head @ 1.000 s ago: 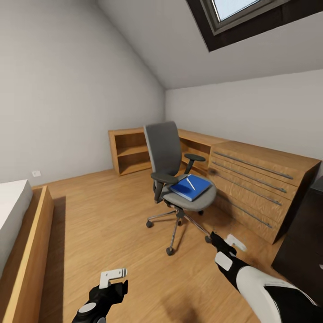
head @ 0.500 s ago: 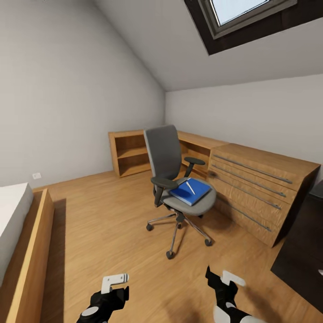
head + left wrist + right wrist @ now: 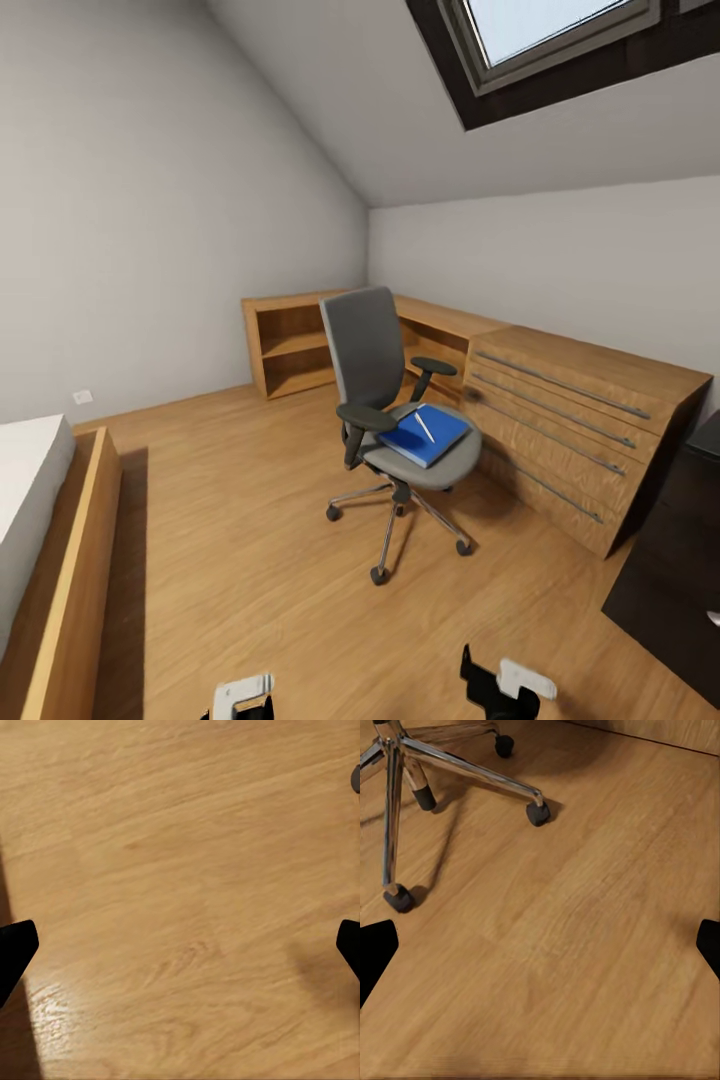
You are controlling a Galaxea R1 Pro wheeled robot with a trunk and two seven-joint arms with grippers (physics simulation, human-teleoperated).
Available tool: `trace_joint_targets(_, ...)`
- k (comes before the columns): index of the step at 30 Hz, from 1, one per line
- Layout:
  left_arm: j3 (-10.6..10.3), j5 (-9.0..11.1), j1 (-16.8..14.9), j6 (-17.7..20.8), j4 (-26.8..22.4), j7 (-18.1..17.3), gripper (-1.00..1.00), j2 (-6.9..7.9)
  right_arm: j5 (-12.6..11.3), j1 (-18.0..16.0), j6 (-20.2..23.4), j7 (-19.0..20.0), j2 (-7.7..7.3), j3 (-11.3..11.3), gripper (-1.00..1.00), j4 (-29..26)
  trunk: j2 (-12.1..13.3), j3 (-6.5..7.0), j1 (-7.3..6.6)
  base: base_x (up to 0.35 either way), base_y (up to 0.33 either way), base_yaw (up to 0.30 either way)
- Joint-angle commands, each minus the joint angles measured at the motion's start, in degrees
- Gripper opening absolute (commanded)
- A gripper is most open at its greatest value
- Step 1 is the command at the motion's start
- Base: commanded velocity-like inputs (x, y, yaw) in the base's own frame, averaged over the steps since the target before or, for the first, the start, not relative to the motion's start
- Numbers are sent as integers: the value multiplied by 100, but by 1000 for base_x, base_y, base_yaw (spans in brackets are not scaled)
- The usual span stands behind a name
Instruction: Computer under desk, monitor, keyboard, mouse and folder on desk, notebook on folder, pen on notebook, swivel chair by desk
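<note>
The grey swivel chair (image 3: 385,400) stands mid-room on the wood floor, turned toward the right. On its seat lies the blue folder (image 3: 428,438) with the thin white pen (image 3: 424,426) on top. A black corner of the desk (image 3: 675,550) shows at the far right edge. My left gripper (image 3: 243,693) (image 3: 180,952) and right gripper (image 3: 508,684) (image 3: 540,952) hang low near me, both open over bare floor with nothing between their fingers. The chair's metal base (image 3: 405,765) shows in the right wrist view. The notebook, computer, monitor, keyboard and mouse are out of view.
A light-wood drawer chest (image 3: 580,430) runs along the right wall behind the chair, and joins an open shelf unit (image 3: 290,345) in the corner. A bed in a wooden frame (image 3: 60,560) lies at the left. Open floor separates me from the chair.
The head view has tilted upward, so the picture has shifted. Both grippers have sunk to the bottom edge of that view, and the right arm has pulled back. The chair has not moved.
</note>
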Motion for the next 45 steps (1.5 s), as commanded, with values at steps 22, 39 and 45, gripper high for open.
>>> trace_joint_targets(22,-23,28,-2,-526,955,59,100,-14,-1,78,-32,-26,13,-41,100,10,881,391,-485,0,0,-25)
trace_joint_targets(39,-23,28,-2,-530,1021,53,100,-14,-4,78,-25,-19,1,-42,100,13,1082,532,-594,0,0,-192)
trace_joint_targets(45,-23,26,-2,-532,1108,47,100,-9,-4,78,-24,-19,5,-42,100,13,1082,553,-594,0,0,-237)
